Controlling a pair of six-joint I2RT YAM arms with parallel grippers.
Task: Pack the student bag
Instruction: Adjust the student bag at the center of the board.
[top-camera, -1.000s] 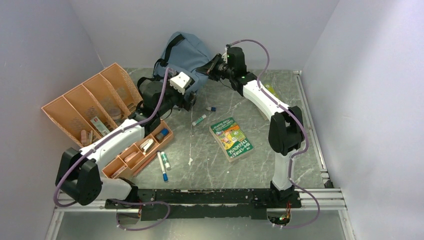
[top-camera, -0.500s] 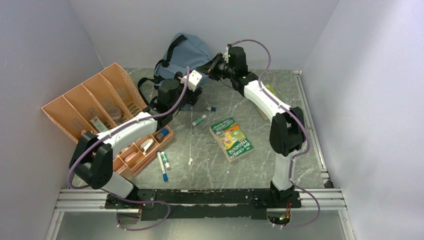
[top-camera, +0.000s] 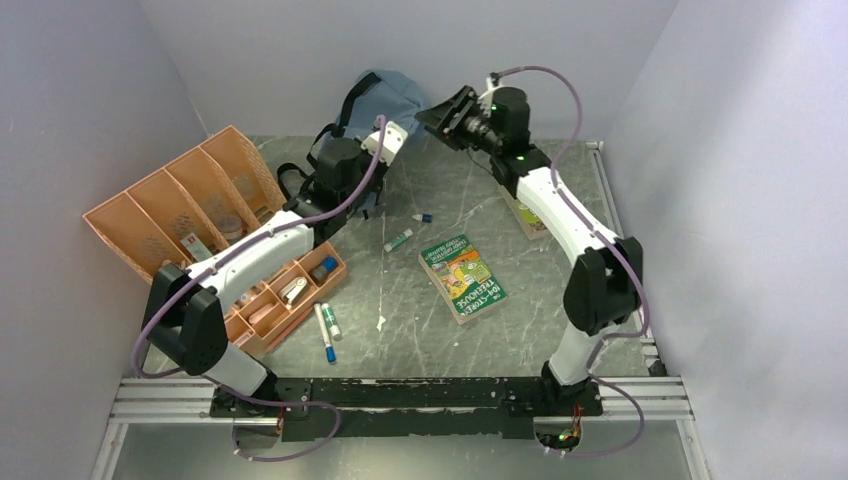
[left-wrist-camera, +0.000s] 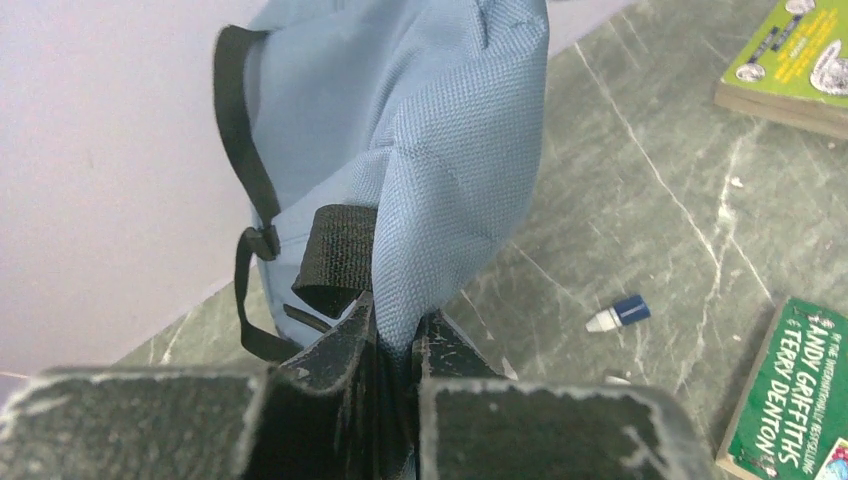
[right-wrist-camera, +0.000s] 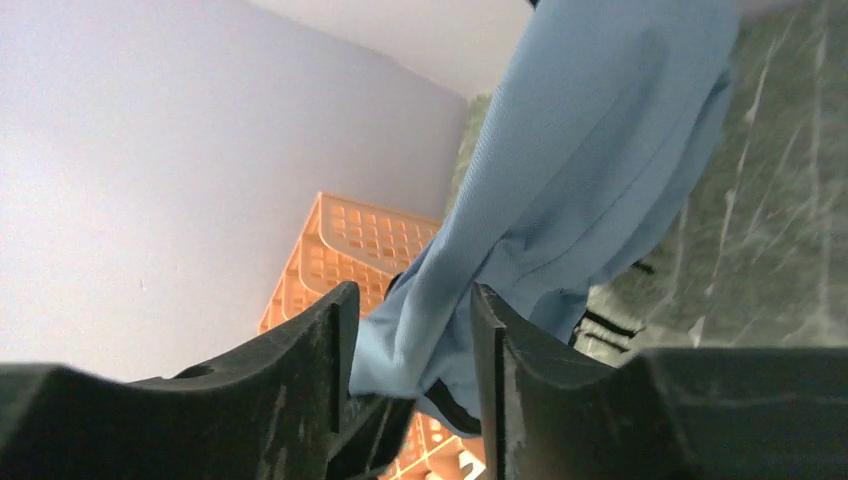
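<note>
The student bag (top-camera: 385, 95), grey-blue with black straps, stands bunched up against the back wall. My left gripper (top-camera: 372, 132) is shut on a fold of its fabric, right beside a black webbing loop (left-wrist-camera: 335, 255); in the left wrist view the cloth (left-wrist-camera: 440, 130) is pinched between the jaws of the left gripper (left-wrist-camera: 395, 335). My right gripper (top-camera: 437, 115) hovers at the bag's right side. In the right wrist view the right gripper (right-wrist-camera: 410, 310) is open, and the bag (right-wrist-camera: 590, 150) hangs loosely between its fingers.
An orange slotted organizer (top-camera: 170, 215) and a small orange tray (top-camera: 280, 300) of stationery stand at the left. On the table lie markers (top-camera: 327, 330), a green-capped pen (top-camera: 398, 239), a blue cap (top-camera: 424, 217), a green book (top-camera: 462, 277) and a second book (top-camera: 525, 215) under the right arm.
My left gripper reached forward to the bag and shut on its fabric. The right gripper opened, releasing the bag, and drew back to the right.
</note>
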